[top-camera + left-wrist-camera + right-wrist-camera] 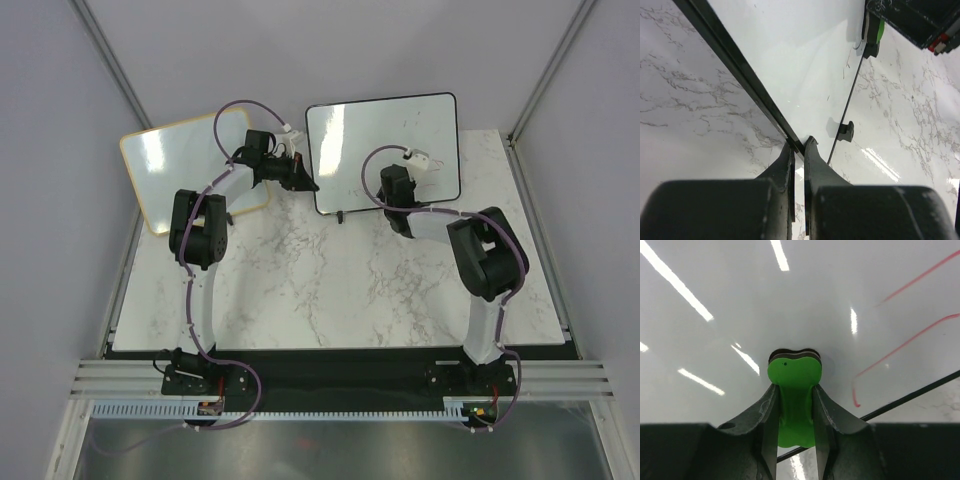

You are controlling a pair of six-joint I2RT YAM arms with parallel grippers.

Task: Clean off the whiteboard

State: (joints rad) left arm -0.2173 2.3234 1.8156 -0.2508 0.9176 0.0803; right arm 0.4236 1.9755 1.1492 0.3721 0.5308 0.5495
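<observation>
Right pincer (795, 388), eraser (794, 371) on whiteboard (362, 135) (marble table (330, 285), walls (300, 50))

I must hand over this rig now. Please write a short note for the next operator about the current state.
The left gripper is shut on the frame of the whiteboard.
The right gripper is shut on the green eraser, its pad against the board.
Done: most of the surface looks clean.
Left: the red lines near the frame, beside the eraser.
</observation>
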